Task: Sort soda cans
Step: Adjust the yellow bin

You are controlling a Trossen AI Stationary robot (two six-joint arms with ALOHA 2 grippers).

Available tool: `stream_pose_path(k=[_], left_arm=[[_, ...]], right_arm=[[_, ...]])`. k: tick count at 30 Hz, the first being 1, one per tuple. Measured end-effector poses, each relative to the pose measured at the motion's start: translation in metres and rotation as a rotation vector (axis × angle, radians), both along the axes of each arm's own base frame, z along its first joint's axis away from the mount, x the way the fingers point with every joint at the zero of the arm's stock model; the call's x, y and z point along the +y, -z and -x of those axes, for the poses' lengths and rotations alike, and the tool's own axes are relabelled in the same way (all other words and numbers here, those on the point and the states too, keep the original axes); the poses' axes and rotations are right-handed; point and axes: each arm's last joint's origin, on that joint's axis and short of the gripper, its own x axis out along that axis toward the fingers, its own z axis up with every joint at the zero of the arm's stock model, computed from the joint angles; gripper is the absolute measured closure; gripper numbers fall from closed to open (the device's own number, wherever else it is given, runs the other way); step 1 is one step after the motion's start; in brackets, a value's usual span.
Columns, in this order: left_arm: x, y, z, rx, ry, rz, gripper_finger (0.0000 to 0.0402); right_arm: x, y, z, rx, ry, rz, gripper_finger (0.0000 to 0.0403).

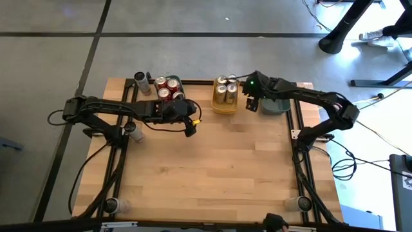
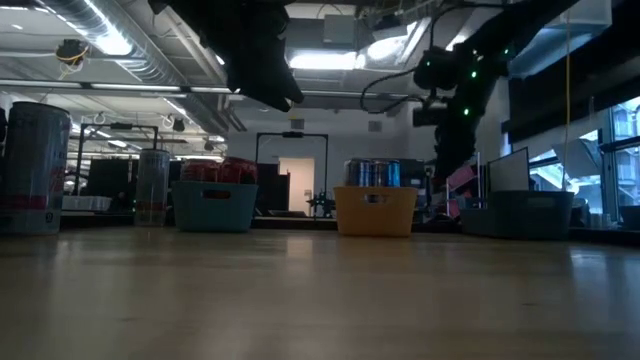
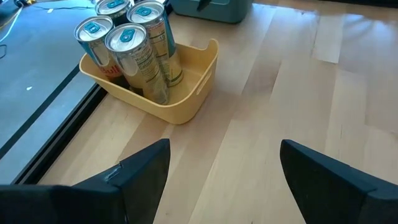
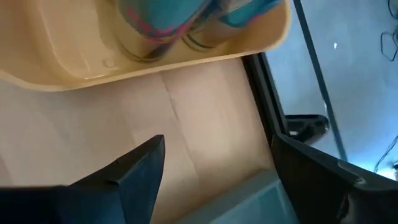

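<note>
With four gold cans [image 1: 226,89] in the yellow tray [image 1: 225,107] and red cans [image 1: 168,89] in the teal, three grey cans [image 1: 141,82] stand upright at the counter's [image 1: 212,174] left edge, nearer the empty, open left end effector [image 1: 190,126] than the open right end effector [image 1: 252,103].

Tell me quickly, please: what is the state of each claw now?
Left claw: open, holding nothing, above bare table.
Right claw: open, holding nothing, beside the yellow tray.
</note>
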Motion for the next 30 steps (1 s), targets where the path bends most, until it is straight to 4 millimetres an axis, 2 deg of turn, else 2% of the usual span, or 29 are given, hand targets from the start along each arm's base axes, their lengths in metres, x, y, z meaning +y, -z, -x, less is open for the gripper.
stream_pose_path(k=[11,15,22,30], left_arm=[[0.000,0.000,0.000,0.002,0.004,-0.004,0.0108],[0.000,0.000,0.000,0.004,0.006,-0.007,0.0108],[0.000,0.001,0.000,0.011,0.007,-0.007,0.0108],[0.000,0.001,0.000,0.011,0.006,-0.007,0.0108]], right_arm=[[-0.018,0.042,-0.024,0.048,-0.050,0.018,0.0110],[-0.028,0.057,-0.023,0.052,-0.064,-0.026,0.0110],[-0.047,0.063,-0.021,-0.054,-0.095,-0.055,0.0110],[-0.052,0.071,-0.030,-0.146,-0.178,-0.079,0.0110]])
